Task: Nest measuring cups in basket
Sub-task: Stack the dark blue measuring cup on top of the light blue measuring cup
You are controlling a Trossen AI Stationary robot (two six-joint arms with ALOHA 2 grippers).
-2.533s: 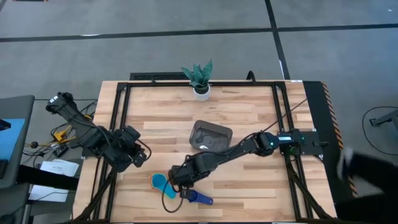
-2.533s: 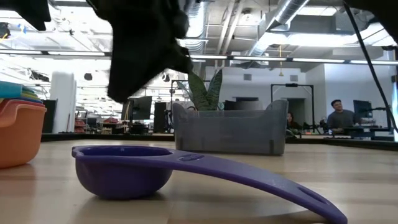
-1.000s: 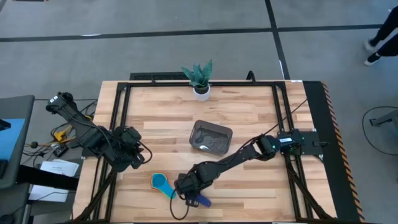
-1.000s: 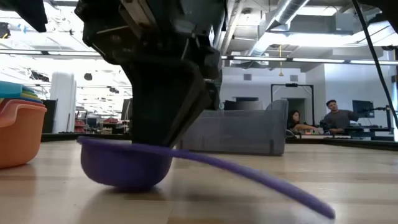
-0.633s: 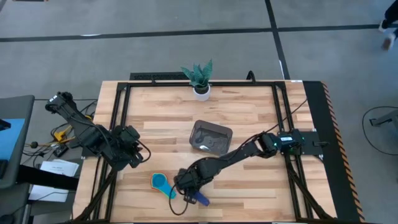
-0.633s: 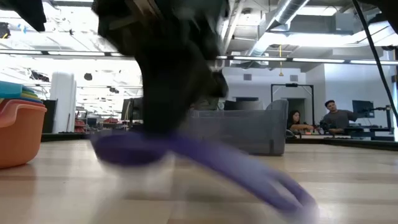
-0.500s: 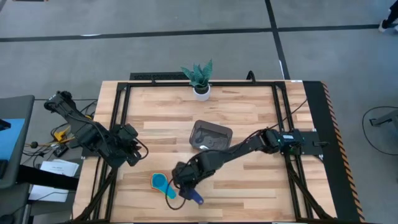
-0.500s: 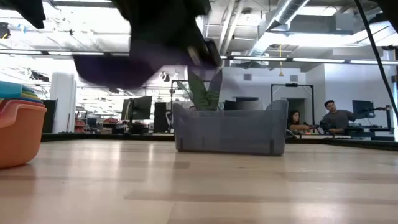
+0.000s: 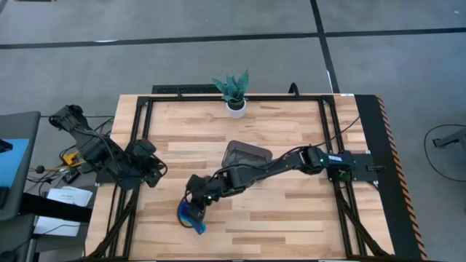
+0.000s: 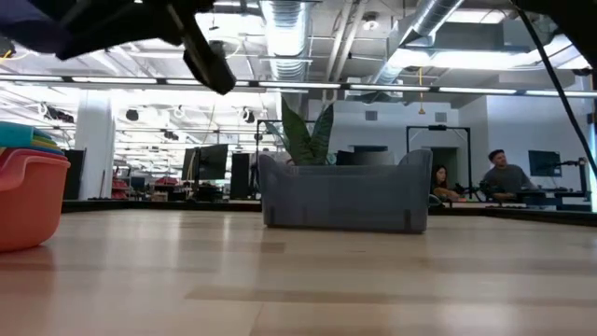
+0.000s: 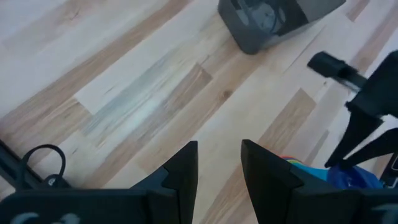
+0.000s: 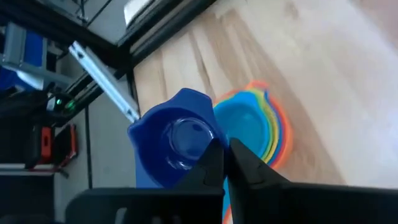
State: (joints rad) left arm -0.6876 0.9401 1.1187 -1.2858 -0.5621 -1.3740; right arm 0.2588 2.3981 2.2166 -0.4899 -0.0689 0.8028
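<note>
A stack of nested measuring cups (image 12: 258, 127), light blue innermost and orange outermost, stands on the table near its front left (image 9: 185, 212). Right beside and above it hangs the dark blue measuring cup (image 12: 177, 140), with my right gripper (image 12: 224, 149) shut on it. The dark grey basket (image 9: 246, 156) sits on its base at mid-table, behind the stack. Over the table's left side, my left gripper (image 11: 217, 165) is open with nothing between its fingers. My right gripper pinches the dark blue cup's bowl rim (image 12: 208, 144) between its two fingers. The fingers slant down from the table's right. The cup is lifted clear and tilted, its hollow turned toward the wrist, with its handle (image 9: 199, 227) hanging lower, toward the near edge.
A white pot with a green plant (image 9: 235, 104) stands at the far edge. A black frame rail (image 9: 138, 145) runs along the table's left side, close to the left arm. Bare wood lies between the stack and the basket and across the right half.
My right gripper has lifted the dark blue cup off the table and carried it up and toward the left edge, to just over the nested stack. The wrist turned, tipping the cup out of level. My left gripper drew back slightly toward the left edge.
</note>
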